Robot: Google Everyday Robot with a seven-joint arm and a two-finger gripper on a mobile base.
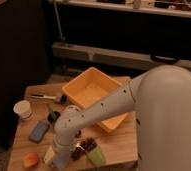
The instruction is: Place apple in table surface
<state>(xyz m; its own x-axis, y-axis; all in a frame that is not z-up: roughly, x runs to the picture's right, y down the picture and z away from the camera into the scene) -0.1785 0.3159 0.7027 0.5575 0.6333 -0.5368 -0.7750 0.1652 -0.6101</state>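
The apple (31,159), a small orange-red fruit, lies on the light wooden table surface (24,137) near the front left corner. My gripper (55,156) is at the end of the white arm (99,111), which reaches down from the right. It hangs low over the table just to the right of the apple. A pale object by the gripper's tip is partly hidden by the wrist, and the gripper does not touch the apple.
A big orange bin (95,95) stands at the back middle. A white paper cup (23,109) is at the left, with a brush-like tool behind it. A grey-blue pad (38,131), a dark grape bunch (86,146) and a green object (96,157) lie near the arm.
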